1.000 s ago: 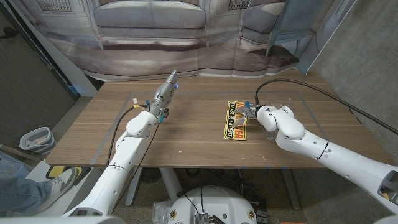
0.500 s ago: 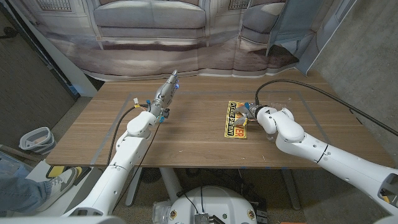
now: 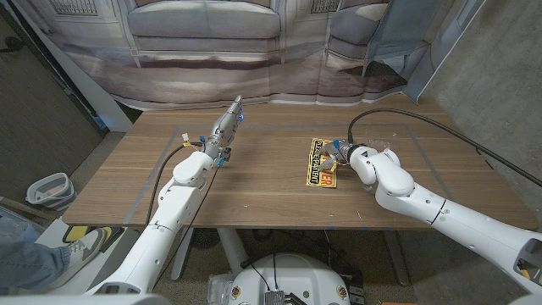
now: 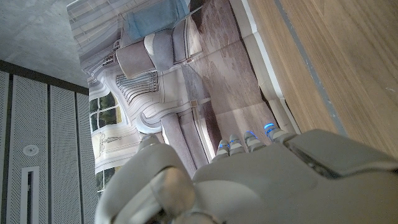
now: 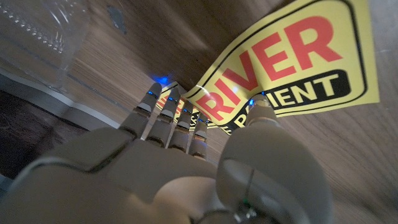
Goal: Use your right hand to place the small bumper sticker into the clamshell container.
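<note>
The bumper sticker (image 5: 292, 68) is now pinched by the right hand (image 3: 343, 154), its near end curled off the bench (image 3: 254, 191); the lift toward the clamshell container (image 5: 37, 31) is not underway.

The left hand (image 3: 227, 127) is held released.

Light's soft and even from my seat, no hard glare on the table (image 3: 254, 182), just faint shadows tucked under both arms. The head view bends toward its edges, so the table's far rim curves. On the right wrist cam the right robot hand (image 5: 168, 168) sits blurry up close, while the bumper sticker (image 5: 292, 62) just past its fingertips is sharp. On the left wrist cam the left robot hand (image 4: 249, 180) is a soft grey blur, with the backdrop beyond it clearer.
</note>
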Tool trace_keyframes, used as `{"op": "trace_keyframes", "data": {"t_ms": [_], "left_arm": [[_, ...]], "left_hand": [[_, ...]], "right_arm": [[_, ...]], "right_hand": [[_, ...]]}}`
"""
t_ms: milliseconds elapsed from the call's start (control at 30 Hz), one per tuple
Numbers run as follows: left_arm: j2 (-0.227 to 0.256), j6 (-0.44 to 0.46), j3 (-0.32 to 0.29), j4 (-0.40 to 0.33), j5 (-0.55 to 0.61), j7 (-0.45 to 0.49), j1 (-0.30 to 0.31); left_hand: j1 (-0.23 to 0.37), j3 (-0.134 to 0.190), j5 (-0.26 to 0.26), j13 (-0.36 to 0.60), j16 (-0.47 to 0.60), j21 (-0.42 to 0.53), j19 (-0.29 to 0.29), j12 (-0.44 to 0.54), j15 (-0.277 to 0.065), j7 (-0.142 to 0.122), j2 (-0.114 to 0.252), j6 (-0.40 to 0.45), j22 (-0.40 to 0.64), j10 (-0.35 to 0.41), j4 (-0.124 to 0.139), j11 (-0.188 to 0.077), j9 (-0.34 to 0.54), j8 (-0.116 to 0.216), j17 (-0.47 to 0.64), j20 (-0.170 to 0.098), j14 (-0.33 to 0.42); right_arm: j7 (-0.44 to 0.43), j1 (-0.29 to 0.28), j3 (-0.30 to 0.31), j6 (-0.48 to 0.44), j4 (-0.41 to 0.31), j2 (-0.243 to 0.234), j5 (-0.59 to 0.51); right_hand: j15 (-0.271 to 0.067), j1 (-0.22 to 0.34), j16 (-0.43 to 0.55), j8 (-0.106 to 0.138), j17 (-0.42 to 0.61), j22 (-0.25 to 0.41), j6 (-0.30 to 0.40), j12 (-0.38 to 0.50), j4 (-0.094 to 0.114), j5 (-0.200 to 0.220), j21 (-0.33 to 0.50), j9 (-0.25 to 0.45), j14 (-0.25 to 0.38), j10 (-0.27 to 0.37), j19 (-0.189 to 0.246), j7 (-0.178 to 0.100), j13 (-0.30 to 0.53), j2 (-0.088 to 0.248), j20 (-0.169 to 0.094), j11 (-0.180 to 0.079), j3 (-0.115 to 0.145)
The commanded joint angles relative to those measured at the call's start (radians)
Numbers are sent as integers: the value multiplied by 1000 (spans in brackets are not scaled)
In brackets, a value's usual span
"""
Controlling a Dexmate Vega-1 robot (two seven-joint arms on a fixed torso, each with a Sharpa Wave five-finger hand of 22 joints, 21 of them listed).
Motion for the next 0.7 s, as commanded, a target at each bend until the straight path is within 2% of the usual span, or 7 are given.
{"op": "trace_keyframes", "data": {"t_ms": [33,167,300,367,600,700], "left_arm": [[-2,5,4,-1,3,4,-2],[-1,8,5,-2,4,4,-4],[1,12,5,-8,7,6,-4],[1,14,5,-11,7,7,-4],[2,21,8,-13,11,8,-5],[0,20,8,-13,9,8,-5]], "left_hand": [[11,-5,-5,3,5,1,-50,1,0,0,1,6,3,-4,4,-2,1,4,3,-21,-2],[11,-5,-5,3,5,1,-50,1,-1,0,1,6,3,-4,4,-3,1,4,3,-21,-3],[12,-6,-5,3,6,1,-51,1,2,0,1,6,3,-3,4,-2,1,4,3,-21,0],[12,-7,-5,3,6,1,-51,1,1,0,2,6,3,-4,4,-2,1,4,3,-21,-1],[13,-7,-6,3,5,1,-51,1,0,0,2,5,3,-3,4,-1,1,3,3,-21,-2],[13,-8,-6,3,5,1,-51,1,0,0,2,6,3,-4,3,-1,1,4,3,-21,-2]], "right_arm": [[-47,-21,16,11,-6,-4,-1],[-77,-34,25,16,-10,-7,3],[-107,-46,36,21,-13,-7,13],[-121,-51,40,24,-14,-8,18],[-178,-69,55,41,-18,-14,33],[-207,-78,63,50,-19,-17,42]], "right_hand": [[-53,2,8,6,1,2,22,6,1,-4,11,1,23,69,16,-1,7,11,-4,-51,12],[-64,8,9,20,1,4,76,14,1,-7,15,2,51,103,32,-17,8,19,-13,-48,17],[-75,13,13,29,1,5,118,20,0,-11,20,2,84,128,49,-27,10,26,-20,-68,22],[-79,14,13,31,1,5,129,22,1,-13,22,3,94,137,57,-31,10,28,-25,-64,23],[-84,18,15,35,1,6,155,28,1,-18,28,3,120,165,75,-36,10,34,-35,-76,28],[-100,26,16,41,0,7,186,31,0,-22,32,3,144,183,89,-44,10,44,-39,-83,35]]}}
